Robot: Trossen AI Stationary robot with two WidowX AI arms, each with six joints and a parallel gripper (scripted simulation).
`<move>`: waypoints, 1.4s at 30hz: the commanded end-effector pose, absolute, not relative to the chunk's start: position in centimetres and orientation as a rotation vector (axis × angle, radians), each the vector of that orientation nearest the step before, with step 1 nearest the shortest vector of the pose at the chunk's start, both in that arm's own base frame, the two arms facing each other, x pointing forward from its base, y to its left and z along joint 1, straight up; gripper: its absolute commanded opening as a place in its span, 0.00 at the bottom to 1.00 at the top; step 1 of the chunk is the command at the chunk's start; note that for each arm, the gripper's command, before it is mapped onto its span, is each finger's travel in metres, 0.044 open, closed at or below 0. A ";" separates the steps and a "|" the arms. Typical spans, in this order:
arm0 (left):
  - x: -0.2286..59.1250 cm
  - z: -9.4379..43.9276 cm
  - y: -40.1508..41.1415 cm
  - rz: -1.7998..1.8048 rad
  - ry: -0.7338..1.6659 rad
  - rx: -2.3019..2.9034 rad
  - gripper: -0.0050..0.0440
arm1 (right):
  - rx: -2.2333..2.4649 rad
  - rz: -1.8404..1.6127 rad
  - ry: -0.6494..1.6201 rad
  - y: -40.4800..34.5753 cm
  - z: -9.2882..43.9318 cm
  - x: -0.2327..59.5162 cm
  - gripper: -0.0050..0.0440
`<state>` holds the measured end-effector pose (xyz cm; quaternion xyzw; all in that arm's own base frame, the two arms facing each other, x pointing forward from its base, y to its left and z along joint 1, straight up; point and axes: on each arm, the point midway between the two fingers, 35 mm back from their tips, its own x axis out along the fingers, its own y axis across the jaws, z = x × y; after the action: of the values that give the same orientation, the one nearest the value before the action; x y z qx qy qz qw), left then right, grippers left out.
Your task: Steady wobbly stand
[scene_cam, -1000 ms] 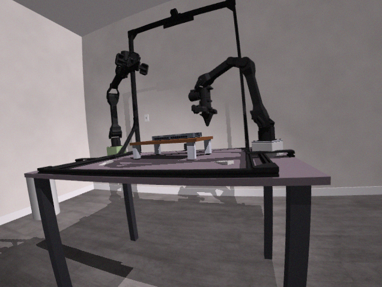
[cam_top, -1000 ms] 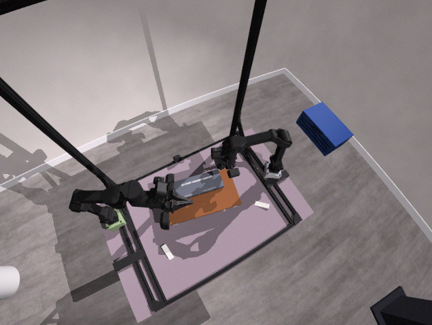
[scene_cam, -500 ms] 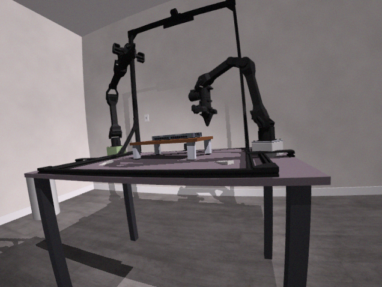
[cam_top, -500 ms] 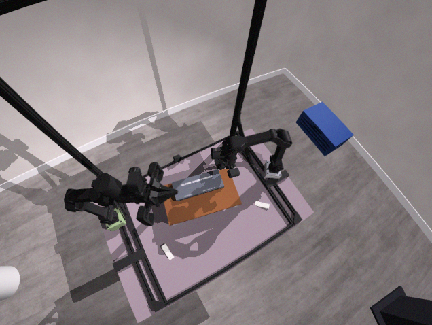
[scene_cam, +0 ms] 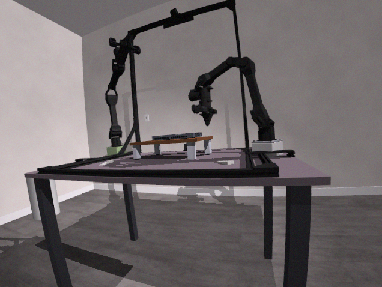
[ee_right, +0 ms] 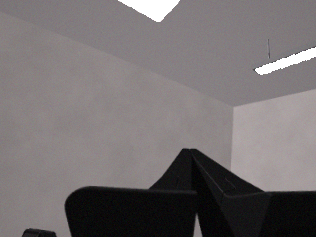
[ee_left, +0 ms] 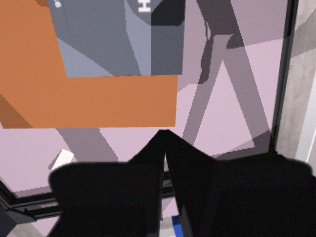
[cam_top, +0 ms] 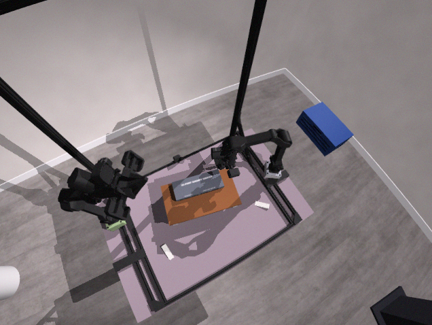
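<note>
Across the top view, L to R: 1st up is the R gripper [cam_top: 145, 179] [scene_cam: 128, 36] [ee_right: 189, 149], shut w/ nothing btwn its fingertips, raised high over the green base block [cam_top: 116, 225] [scene_cam: 114, 150] and well clear of the stand; its wrist cam gets walls, ceiling & lights. Next, low on that side, one white wedge [cam_top: 167, 251] [scene_cam: 106, 162] lies on the pink table [cam_top: 209, 251] [scene_cam: 172, 179] [ee_left: 30, 144], apart from the stand. Mid-table, there's the orange-topped stand [cam_top: 206, 206] [scene_cam: 166, 141] [ee_left: 30, 99] on its pale legs, w/ the grey network switch [cam_top: 199, 188] [scene_cam: 177, 135] [ee_left: 100, 54] lying on top, nearer the stand's far long edge as the exterior cam sees it. Stand's top looks slanted in the ext. view, but can't tell how much is persp., so no call on level or wobble. Over the switch's R end in the top view, the L gripper [cam_top: 222, 168] [scene_cam: 207, 125] [ee_left: 165, 131] hangs pointing down, also closed & empty, tips above the stand w/ a gap, no contact. Further R, the 2nd white wedge [cam_top: 262, 204] [scene_cam: 225, 161] [ee_left: 62, 161] lies on the table, also apart from the stand, & the L arm's white base block [cam_top: 273, 173] [scene_cam: 266, 145] sits by the table's side rails.

From the top view, I've swung my shut right gripper [cam_top: 145, 179] [scene_cam: 125, 46] [ee_right: 188, 155] back from across the orange stand [cam_top: 202, 210] [scene_cam: 166, 141] [ee_left: 120, 104], its tips now well outside the board's edge.
</note>
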<state>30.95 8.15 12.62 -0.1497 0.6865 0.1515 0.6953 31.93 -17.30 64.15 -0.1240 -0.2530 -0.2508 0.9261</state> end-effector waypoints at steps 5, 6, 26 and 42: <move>31.0 12.6 8.2 0.338 1.532 -0.334 0.10 | -0.283 -0.508 -0.721 -15.0 69.4 27.7 0.10; 31.0 12.6 8.2 0.338 1.532 -0.334 0.10 | -0.283 -0.508 -0.721 -15.0 69.4 27.7 0.10; 31.0 12.6 8.2 0.338 1.532 -0.334 0.10 | -0.350 -0.469 -1.157 -8.7 76.6 16.2 0.10; 31.0 12.6 8.2 0.338 1.532 -0.334 0.10 | -0.362 -0.371 -1.499 -3.2 79.5 6.7 0.10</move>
<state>30.95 8.15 12.62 -0.1497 0.6864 0.1515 0.6953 6.01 -3.18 79.62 -0.1792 -0.6737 -0.1818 0.6935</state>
